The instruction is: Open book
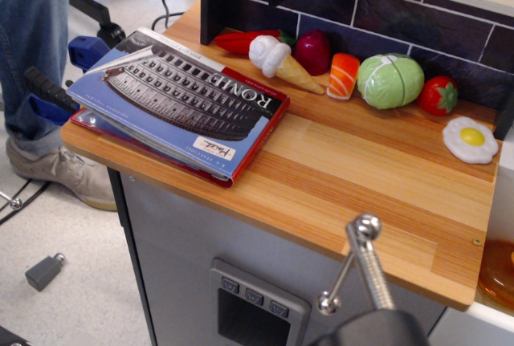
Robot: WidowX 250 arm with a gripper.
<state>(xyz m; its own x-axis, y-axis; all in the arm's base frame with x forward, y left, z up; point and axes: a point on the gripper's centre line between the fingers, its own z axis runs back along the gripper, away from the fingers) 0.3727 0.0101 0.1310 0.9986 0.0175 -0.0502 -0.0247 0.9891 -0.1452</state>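
- At the top of the view, the end effector (pixel 347 266) hangs above the tabletop's (pixel 377 193) back edge, fingers spread, holding nothing.
- Between it and the book (pixel 181 101) lie toy foods.
- The book lies shut at the left corner; opening seems not yet begun.
- Next, likely catch the cover's free edge and lift.

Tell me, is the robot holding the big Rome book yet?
No, nothing is held. The gripper hangs open above the back of the counter, not far from the book, which lies closed on the wooden counter.
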